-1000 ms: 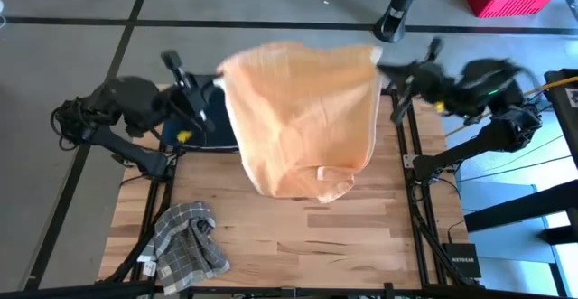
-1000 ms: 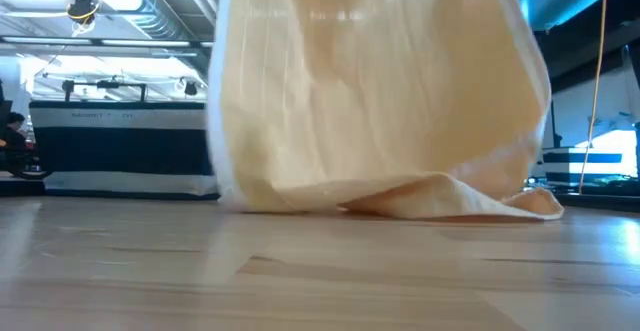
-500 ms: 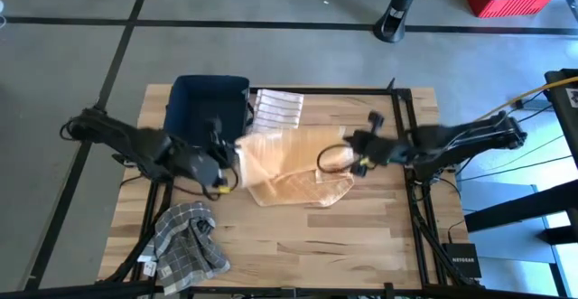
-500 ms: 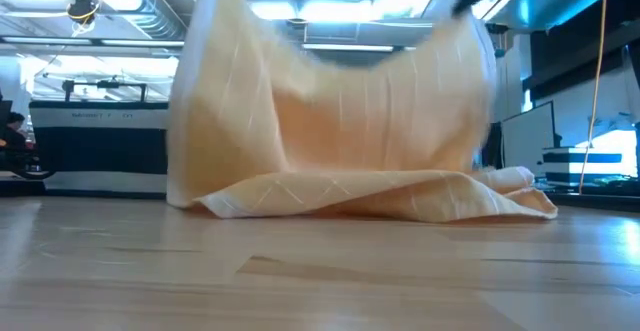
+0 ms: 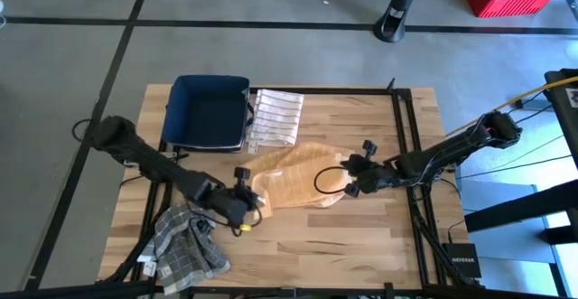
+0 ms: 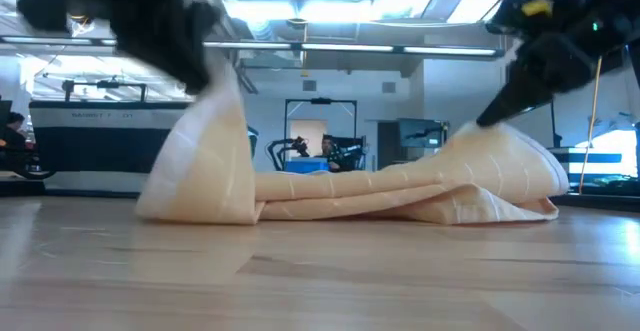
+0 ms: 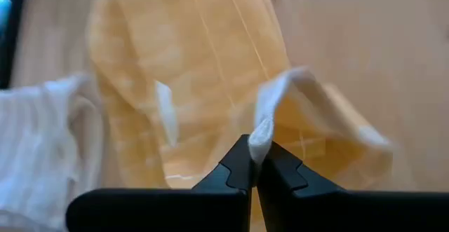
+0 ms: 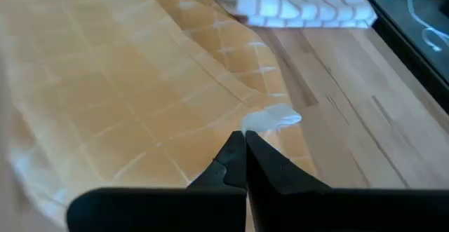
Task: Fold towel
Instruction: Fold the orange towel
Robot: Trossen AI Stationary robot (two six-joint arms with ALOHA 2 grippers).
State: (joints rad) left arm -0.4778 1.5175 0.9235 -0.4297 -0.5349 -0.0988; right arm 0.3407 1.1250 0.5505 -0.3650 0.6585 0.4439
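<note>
Taking the orange towel (image 5: 298, 174) as our landmark and starting from the near edge of the table (image 5: 361, 245): nearest us, well to the towel's near-left, lies a crumpled grey checked cloth (image 5: 188, 245), untouched; just beyond it we have the left gripper (image 5: 249, 200) at the towel's near-left corner, clenched on that corner, the white hem pinched between its dark fingers in the left wrist view (image 7: 261, 135); on the towel's right side the right gripper (image 5: 348, 183) sits low over the cloth, likewise clenched, with a bit of pale edge caught at its fingertips (image 8: 270, 118).

The towel itself lies in the middle of the table, one layer doubled over another; in the low view (image 6: 400, 191) it is flattish in the centre and lifted into a peak at each held corner; we judge a first fold is roughly laid but not finished; both corners must be set down and let go, the layers squared and smoothed, and probably a further fold made.

Beyond the towel, touching or just past its far edge, rests a folded white striped cloth (image 5: 275, 116); left of that, a dark blue bin (image 5: 209, 111) stands at the far-left of the table.
</note>
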